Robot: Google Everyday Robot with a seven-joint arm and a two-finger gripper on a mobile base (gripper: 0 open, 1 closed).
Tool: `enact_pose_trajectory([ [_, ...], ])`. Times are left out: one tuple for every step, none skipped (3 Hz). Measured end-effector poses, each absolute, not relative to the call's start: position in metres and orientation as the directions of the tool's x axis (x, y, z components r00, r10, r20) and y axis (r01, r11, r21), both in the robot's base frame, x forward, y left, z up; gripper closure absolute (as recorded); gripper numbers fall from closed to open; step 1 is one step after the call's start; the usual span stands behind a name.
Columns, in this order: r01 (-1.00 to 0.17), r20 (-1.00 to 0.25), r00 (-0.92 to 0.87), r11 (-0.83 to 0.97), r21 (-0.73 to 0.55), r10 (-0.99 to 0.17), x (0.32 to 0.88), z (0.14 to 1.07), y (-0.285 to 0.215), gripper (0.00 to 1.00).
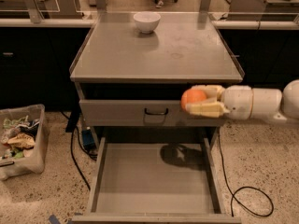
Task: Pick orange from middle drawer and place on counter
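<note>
In the camera view, your tool (190, 100) comes in from the right on a white arm (261, 101) and is clamped on the orange (192, 98), with one pale finger above the fruit and one below. The orange is held in the air, clear of any surface. In the picture it lies over the right end of the closed upper drawer (117, 113), just right of that drawer's black handle (156, 111) and just under the table's (154, 55) front edge.

Below, the middle drawer (154, 185) is pulled out wide, and a dark shadow (180, 155) falls on the back right of its floor. A white bowl (146, 22) stands at the table's far edge, well apart from the orange. A bin (21, 139) of scraps sits on the floor to the left, and a black cable (252, 204) loops on the floor at the right.
</note>
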State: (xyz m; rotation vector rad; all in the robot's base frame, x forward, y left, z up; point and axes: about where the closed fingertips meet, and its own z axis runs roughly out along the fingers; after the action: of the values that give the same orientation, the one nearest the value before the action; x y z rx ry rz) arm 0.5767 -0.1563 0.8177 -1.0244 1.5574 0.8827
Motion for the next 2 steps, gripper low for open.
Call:
enact_pose_trajectory([
  [-0.955, -0.978, -0.138, 0.282, 0.09, -0.154, 0.595, 0.858, -0.155, 1.0],
  [-0.962, -0.984, -0.091, 0.268, 0.047, -0.155, 0.604, 0.886, -0.157, 1.0],
])
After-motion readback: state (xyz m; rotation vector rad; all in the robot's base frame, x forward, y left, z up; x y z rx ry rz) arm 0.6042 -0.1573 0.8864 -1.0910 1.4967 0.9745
